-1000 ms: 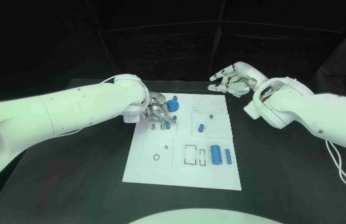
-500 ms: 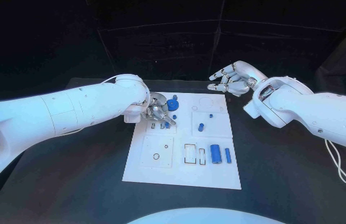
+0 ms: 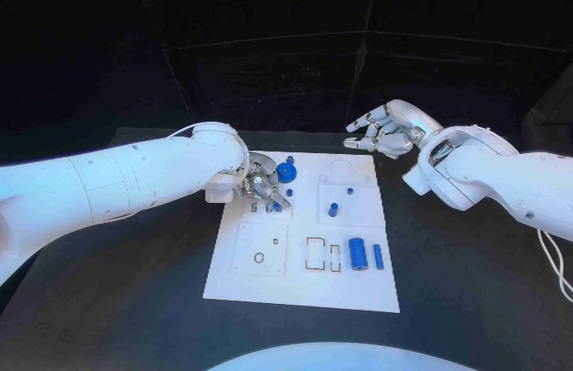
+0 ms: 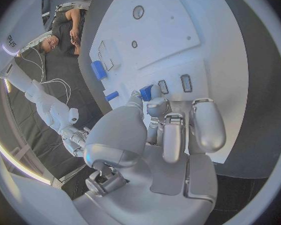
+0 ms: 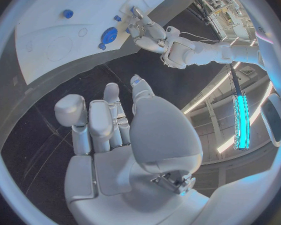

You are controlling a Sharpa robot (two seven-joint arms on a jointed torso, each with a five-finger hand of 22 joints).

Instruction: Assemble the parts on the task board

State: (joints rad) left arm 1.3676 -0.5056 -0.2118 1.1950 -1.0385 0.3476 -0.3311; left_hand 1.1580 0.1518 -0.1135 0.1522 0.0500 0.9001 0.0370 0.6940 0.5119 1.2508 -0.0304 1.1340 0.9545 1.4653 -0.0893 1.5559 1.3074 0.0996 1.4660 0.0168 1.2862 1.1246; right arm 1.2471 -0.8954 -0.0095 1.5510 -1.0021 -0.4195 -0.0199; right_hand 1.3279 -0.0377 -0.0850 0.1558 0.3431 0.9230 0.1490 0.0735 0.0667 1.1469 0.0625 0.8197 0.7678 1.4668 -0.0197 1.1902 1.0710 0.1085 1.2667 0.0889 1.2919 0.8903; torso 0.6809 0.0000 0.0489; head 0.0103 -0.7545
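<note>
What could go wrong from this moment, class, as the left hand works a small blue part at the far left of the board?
1. The left hand pinches a small blue part at its fingertips; such a light hold could slip or tilt the part at the slots.
2. The blue gear stands close beside that hand and might get knocked.
3. The task board lies loose-looking on the table, so pressing may shift it.

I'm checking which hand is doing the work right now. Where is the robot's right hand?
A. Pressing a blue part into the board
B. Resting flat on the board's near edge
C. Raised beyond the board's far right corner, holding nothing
C: the right hand hangs beyond the task board's far right corner, fingers apart and empty, while the left hand works over the board.
</note>
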